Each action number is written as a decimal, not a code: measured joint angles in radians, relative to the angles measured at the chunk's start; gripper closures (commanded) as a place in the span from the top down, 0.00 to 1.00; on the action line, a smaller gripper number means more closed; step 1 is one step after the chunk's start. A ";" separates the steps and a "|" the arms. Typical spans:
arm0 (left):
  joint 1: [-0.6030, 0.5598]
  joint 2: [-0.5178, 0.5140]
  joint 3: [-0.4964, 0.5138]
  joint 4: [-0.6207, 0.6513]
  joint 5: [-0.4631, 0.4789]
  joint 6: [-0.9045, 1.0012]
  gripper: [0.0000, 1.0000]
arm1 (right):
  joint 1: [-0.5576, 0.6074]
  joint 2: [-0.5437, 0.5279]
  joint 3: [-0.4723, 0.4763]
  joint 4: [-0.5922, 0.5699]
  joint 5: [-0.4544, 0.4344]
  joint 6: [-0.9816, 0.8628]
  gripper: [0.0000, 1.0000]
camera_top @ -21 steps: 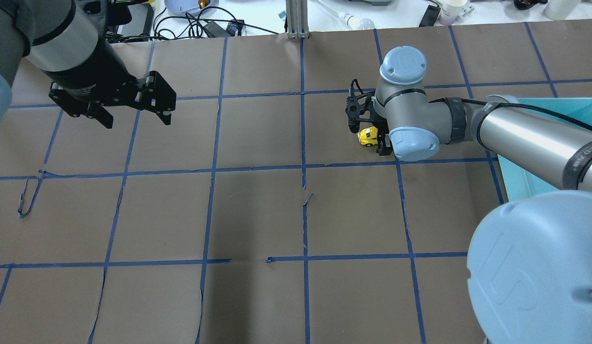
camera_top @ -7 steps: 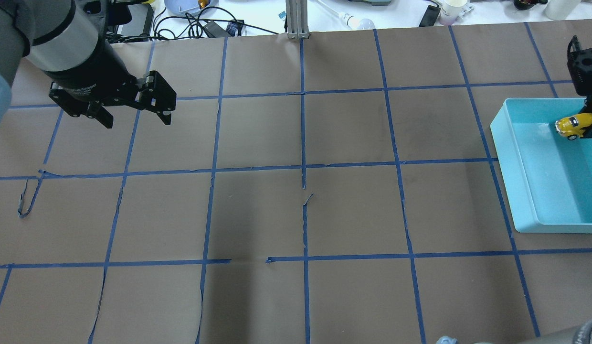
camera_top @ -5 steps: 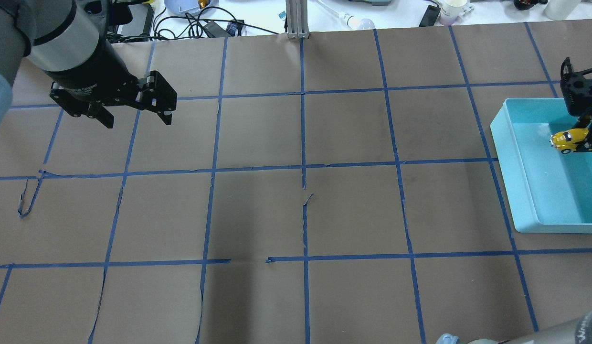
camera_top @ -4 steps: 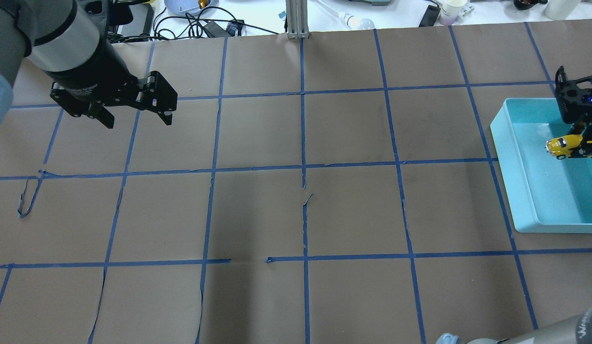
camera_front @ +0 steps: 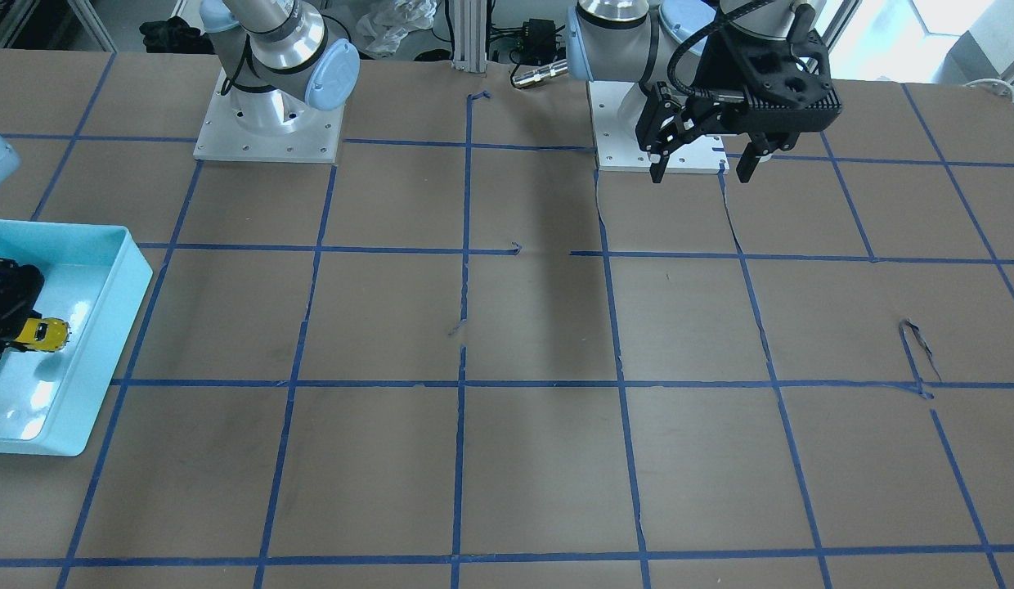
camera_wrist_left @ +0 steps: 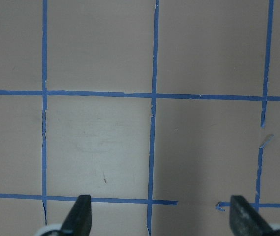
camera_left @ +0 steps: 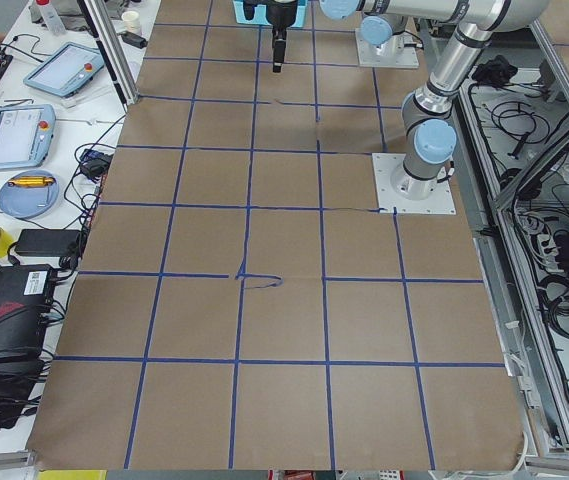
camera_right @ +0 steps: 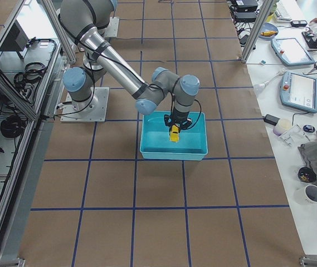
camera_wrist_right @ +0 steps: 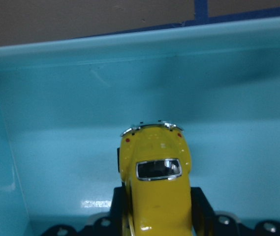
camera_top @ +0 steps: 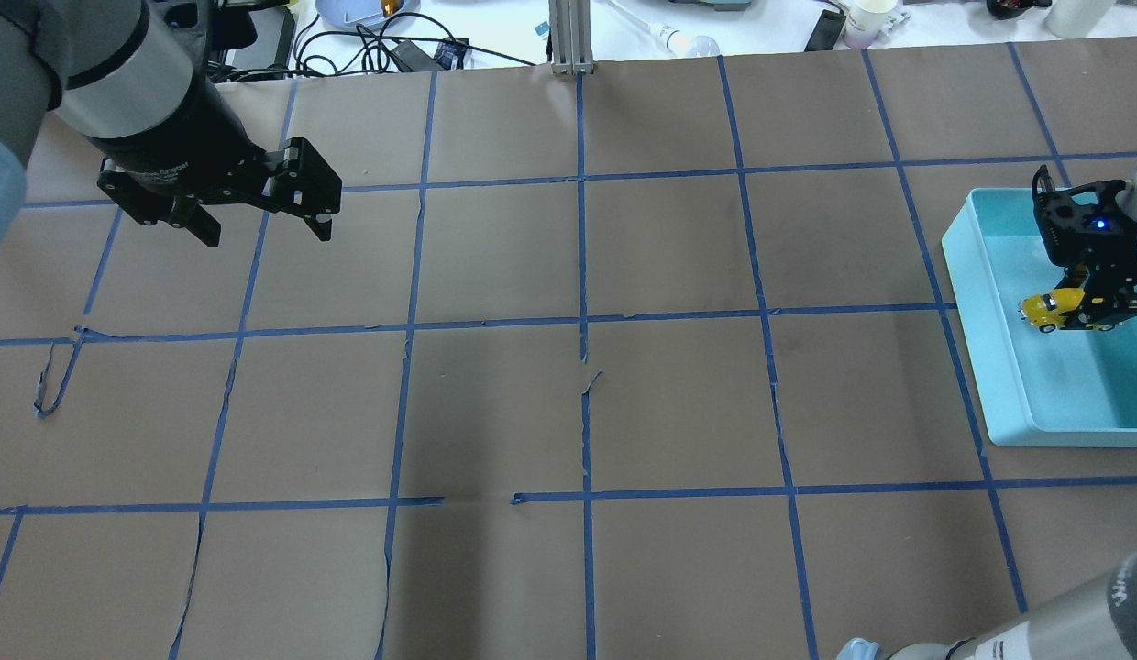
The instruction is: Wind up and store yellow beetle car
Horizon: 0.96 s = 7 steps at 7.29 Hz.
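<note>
The yellow beetle car (camera_top: 1050,310) is held in my right gripper (camera_top: 1087,307), which is shut on it from both sides. The car hangs inside the light blue bin (camera_top: 1064,436) near its left wall. I cannot tell whether it touches the floor. The right wrist view shows the car (camera_wrist_right: 157,182) from above, pointing at the bin's wall (camera_wrist_right: 130,88). The car also shows in the front view (camera_front: 42,334) and the right side view (camera_right: 174,133). My left gripper (camera_top: 264,234) is open and empty above the far left of the table.
The table is covered in brown paper with a blue tape grid. The bin (camera_front: 118,315) stands at the table's right end. Cables, a cup and small gear lie beyond the far edge. The left wrist view shows only paper between the open fingertips (camera_wrist_left: 83,206).
My right gripper carried the car from the table's middle right into the bin, then moved toward the bin's left wall and nearer. My left arm has not moved.
</note>
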 measured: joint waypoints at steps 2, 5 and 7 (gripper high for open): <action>0.000 0.000 0.000 0.000 0.000 0.000 1.00 | 0.000 0.003 -0.003 0.000 0.000 0.006 1.00; 0.000 0.000 0.000 0.000 0.000 0.000 1.00 | 0.001 -0.031 -0.037 0.010 0.008 0.072 0.98; 0.000 0.000 0.000 0.000 0.000 0.000 1.00 | 0.006 -0.111 -0.072 0.090 0.007 0.223 0.98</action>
